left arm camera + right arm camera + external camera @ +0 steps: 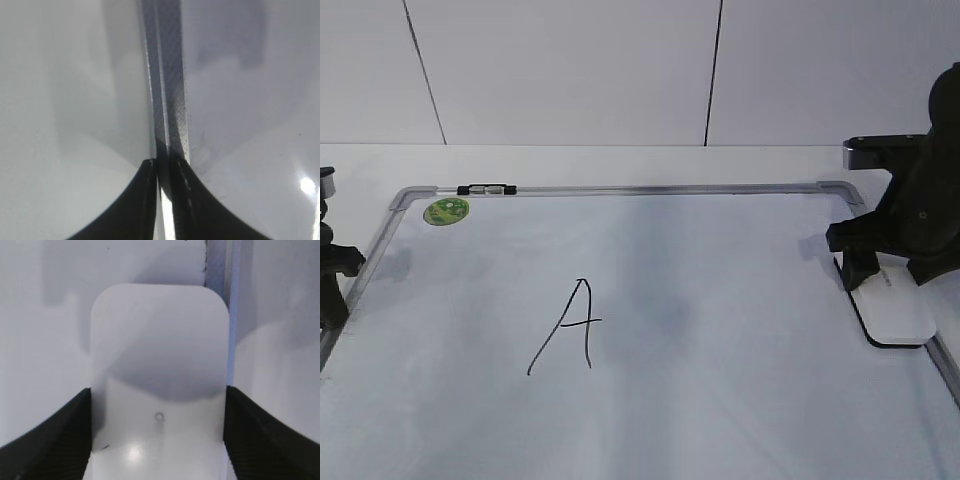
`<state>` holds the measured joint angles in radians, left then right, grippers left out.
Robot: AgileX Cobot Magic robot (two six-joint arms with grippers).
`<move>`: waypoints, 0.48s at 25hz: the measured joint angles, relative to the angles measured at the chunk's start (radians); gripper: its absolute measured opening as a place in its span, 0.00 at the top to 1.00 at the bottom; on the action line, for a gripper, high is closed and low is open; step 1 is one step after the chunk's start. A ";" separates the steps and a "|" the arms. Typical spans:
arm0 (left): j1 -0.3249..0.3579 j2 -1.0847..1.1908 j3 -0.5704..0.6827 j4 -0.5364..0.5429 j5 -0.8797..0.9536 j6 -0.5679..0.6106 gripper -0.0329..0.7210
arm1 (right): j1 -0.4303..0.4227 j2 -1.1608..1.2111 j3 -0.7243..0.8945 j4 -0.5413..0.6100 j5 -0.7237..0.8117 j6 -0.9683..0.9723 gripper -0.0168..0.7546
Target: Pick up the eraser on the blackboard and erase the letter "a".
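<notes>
1. The desk (620, 160) is white and carries the whiteboard (720, 400), a white dry-erase sheet in a grey metal frame that covers most of the desk top, its long edges running along the desk's far and near edges.
2. The right gripper (885, 270) stands over the board's right edge, toward the desk's far right corner. Its jaws are spread and sit on either side of the eraser (160, 365); in the right wrist view each finger (55, 435) lies right at a long side of the eraser, and whether they press it cannot be told.
3. The eraser is a white rounded rectangle with a black underside, lying flat just inside the right frame rail. Its long axis runs from the desk's far edge to the near edge, parallel to that rail.
4. The left gripper (159, 165) sits at the board's left edge over the frame rail, fingers closed on the thin rail between them.
5. A capital "A" (570, 328) in black marker stands left of the board's middle.
6. A green round sticker (446, 210) lies in the board's far left corner.
</notes>
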<state>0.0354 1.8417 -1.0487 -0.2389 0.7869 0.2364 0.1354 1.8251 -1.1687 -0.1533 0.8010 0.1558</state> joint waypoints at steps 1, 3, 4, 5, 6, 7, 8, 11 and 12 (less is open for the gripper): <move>0.000 0.000 0.000 0.000 0.000 0.000 0.87 | 0.000 0.000 0.000 0.000 0.000 0.000 0.22; 0.000 0.000 0.000 0.000 0.000 0.000 0.87 | 0.000 0.000 -0.002 0.000 0.004 0.000 0.22; 0.000 0.000 0.000 0.000 0.000 0.000 0.87 | 0.000 0.000 -0.005 -0.001 0.010 0.000 0.22; 0.000 0.000 0.000 0.000 0.000 0.000 0.87 | 0.000 -0.002 -0.006 -0.002 0.014 0.000 0.22; 0.000 0.000 0.000 0.000 0.000 0.000 0.87 | 0.000 -0.004 -0.010 -0.003 0.024 0.000 0.21; 0.000 0.000 0.000 0.000 0.000 0.000 0.87 | 0.000 -0.009 -0.021 -0.003 0.040 0.000 0.21; 0.000 0.000 0.000 0.000 0.000 0.000 0.86 | 0.000 -0.014 -0.034 -0.003 0.057 0.000 0.21; 0.000 0.000 0.000 0.002 0.000 0.000 0.86 | -0.002 -0.037 -0.076 -0.010 0.095 0.000 0.20; 0.000 0.000 0.000 0.002 0.000 0.000 0.86 | -0.001 -0.044 -0.089 -0.012 0.108 0.000 0.19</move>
<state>0.0354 1.8417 -1.0487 -0.2371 0.7869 0.2364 0.1340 1.7807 -1.2581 -0.1651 0.9086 0.1558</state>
